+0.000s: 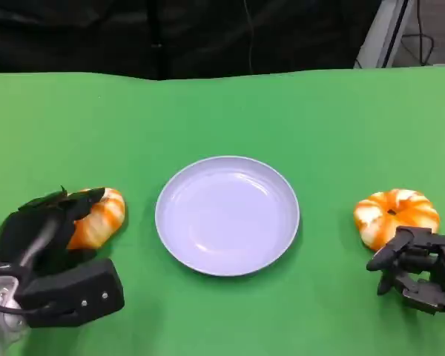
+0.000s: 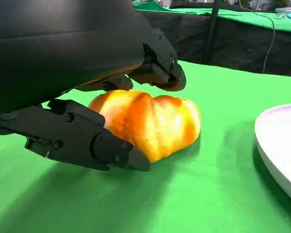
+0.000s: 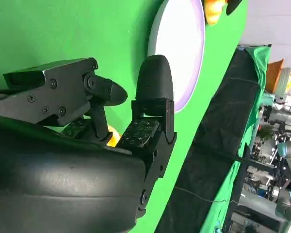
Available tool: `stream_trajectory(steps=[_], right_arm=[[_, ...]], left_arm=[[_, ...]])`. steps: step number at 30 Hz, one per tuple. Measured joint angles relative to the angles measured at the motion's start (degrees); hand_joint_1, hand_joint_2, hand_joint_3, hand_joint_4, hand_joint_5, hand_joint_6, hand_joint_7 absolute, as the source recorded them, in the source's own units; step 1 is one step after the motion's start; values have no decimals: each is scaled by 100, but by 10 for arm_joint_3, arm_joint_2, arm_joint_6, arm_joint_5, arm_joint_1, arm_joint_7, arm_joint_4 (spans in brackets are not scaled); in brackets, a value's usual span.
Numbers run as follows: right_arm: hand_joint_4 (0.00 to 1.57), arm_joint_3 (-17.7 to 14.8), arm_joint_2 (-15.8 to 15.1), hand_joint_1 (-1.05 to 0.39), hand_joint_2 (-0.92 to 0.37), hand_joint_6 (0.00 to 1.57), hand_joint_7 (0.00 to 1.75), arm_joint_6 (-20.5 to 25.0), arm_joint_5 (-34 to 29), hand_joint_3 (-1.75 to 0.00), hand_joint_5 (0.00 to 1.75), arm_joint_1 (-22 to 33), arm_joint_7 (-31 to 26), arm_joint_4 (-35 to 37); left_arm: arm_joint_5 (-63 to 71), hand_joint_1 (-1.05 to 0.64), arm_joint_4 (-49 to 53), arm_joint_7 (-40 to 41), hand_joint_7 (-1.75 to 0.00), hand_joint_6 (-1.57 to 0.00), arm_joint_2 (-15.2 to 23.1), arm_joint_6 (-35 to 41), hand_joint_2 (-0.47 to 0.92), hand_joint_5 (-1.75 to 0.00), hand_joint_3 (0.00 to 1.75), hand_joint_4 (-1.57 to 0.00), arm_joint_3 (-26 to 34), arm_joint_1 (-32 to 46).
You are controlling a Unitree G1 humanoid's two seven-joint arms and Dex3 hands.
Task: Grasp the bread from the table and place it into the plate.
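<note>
Two bread pieces lie on the table (image 1: 230, 104), none delivered. Left hand (image 1: 48, 241) cups the left bread (image 1: 98, 216), lift pending. Right hand (image 1: 419, 271), empty, fingers nearly closed, sits beside the right bread (image 1: 395, 213). Plate (image 1: 227, 215) holds nothing.

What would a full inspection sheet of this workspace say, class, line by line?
Surface: green cloth-covered table, flat.
Job's things: orange-and-white glazed bread on the left; round orange-and-white bread on the right; round pale lilac plate between them, nothing in it.
Clutter: nothing seen.
Hands: left hand fingers around the left bread, which rests on the cloth; right hand beside the right bread, holding nothing.
Cables: thin dark cables behind the table.
Surroundings: black backdrop.
</note>
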Motion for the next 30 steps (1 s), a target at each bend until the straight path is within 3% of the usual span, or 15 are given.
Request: stream_trajectory(steps=[6,11,17,18,19,20,25,30], right_arm=[[88,0,0,10,-81,94,97,0,0,-67,138,0,-2,-2],[88,0,0,9,-80,93,98,0,0,-68,138,0,-3,-2],[87,1,0,8,-80,93,98,0,0,-68,138,0,-5,-2],[88,0,0,9,-80,93,98,0,0,-69,138,0,-5,-2],[88,1,0,9,-80,93,97,0,0,-69,138,0,-5,-2],[88,1,0,9,-80,93,97,0,0,-68,138,0,-5,-2],[87,0,0,9,-81,93,97,0,0,-68,139,0,-4,-2],[88,1,0,8,-81,93,97,0,0,-67,139,0,-4,-2]], left_arm=[[-1,-3,6,-7,-3,-49,-4,3,91,-3,2,-49,0,-6],[-6,-6,19,-9,-9,-72,-11,4,92,-12,25,-72,1,-13],[-19,-7,26,-17,-9,-75,-13,4,92,-14,28,-74,3,-20],[-20,-7,26,-17,-30,-77,-13,4,92,-65,26,-64,3,-20],[-24,-8,26,-19,-65,-67,-13,3,92,-115,25,-48,5,-20],[-29,-8,26,-23,-80,-62,-14,2,92,-133,25,-42,9,-20],[-49,-9,26,-32,-118,-52,-14,-5,92,-163,29,-34,23,-21],[-49,-9,26,-33,-127,-51,-14,-5,92,-166,31,-35,26,-21]])
